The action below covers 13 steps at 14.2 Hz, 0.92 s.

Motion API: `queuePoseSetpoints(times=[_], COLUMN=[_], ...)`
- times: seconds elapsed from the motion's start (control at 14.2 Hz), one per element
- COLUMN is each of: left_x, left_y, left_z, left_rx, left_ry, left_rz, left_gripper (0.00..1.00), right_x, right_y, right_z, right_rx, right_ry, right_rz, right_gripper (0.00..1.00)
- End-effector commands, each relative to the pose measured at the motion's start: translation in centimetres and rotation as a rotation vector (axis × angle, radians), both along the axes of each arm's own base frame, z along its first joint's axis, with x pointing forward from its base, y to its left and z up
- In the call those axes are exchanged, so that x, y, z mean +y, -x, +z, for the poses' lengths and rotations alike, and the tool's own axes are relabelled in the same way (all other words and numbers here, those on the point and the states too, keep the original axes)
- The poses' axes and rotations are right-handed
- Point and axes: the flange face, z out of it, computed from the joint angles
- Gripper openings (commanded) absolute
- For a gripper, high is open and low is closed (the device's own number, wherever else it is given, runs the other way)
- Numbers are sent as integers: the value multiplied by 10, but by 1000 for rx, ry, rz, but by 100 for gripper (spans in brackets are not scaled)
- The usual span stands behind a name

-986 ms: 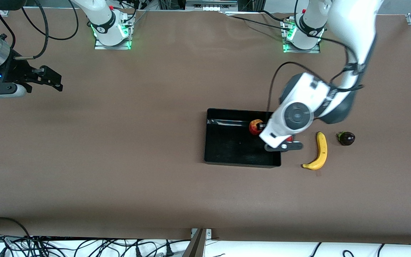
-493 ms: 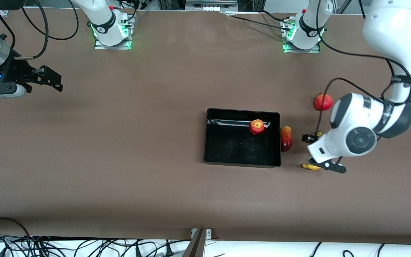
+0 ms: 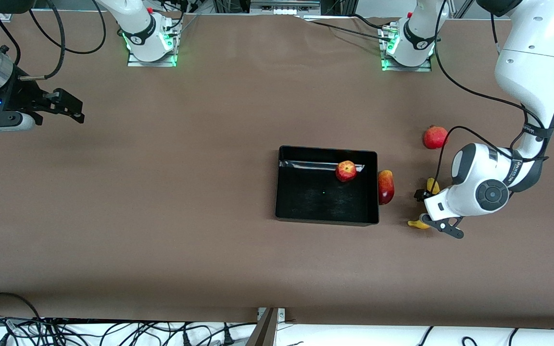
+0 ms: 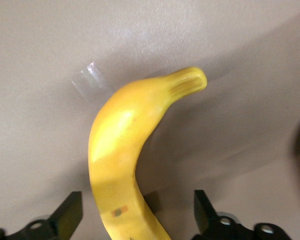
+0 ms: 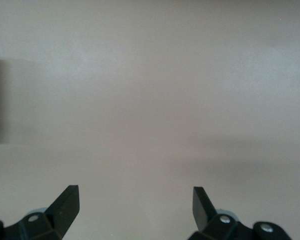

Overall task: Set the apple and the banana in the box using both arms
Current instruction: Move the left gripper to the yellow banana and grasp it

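Observation:
The apple (image 3: 346,170) lies in the black box (image 3: 306,218), near its wall farthest from the front camera. The yellow banana (image 3: 419,224) lies on the table beside the box toward the left arm's end, mostly hidden under the left wrist. My left gripper (image 3: 430,207) is open and low over the banana; in the left wrist view the banana (image 4: 124,150) runs between the spread fingers (image 4: 69,216) without touching them. My right gripper (image 3: 68,106) is open and empty, waiting over bare table at the right arm's end; its fingers (image 5: 67,204) show in the right wrist view.
A red-yellow mango (image 3: 385,187) lies against the box's outer wall, between box and banana. A round red fruit with a crown tip (image 3: 434,137) sits farther from the front camera than the banana. A scrap of clear tape (image 4: 89,82) lies by the banana.
My left arm let go of the apple in the box, swung toward its own end of the table and came down over the banana. The right arm has not moved.

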Motion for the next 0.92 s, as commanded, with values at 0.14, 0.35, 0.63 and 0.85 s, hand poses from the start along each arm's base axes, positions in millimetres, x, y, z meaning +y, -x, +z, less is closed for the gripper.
queuePoseSetpoints(times=[0.14, 0.35, 0.63, 0.85], left_x=[7, 5, -7, -53], left_y=[3, -2, -18, -22], left_z=[-3, 10, 89, 145], left_rx=[-3, -22, -19, 61], left_ry=[-12, -28, -40, 13], left_rz=[-33, -51, 14, 179], left_gripper=[10, 0, 0, 0], right_x=[-4, -6, -6, -7], right_y=[-4, -5, -5, -5], right_z=[5, 7, 6, 5], right_rx=[-11, -22, -20, -19], right_ry=[3, 3, 3, 3], right_rz=[-3, -1, -1, -1], right_gripper=[100, 100, 100, 100])
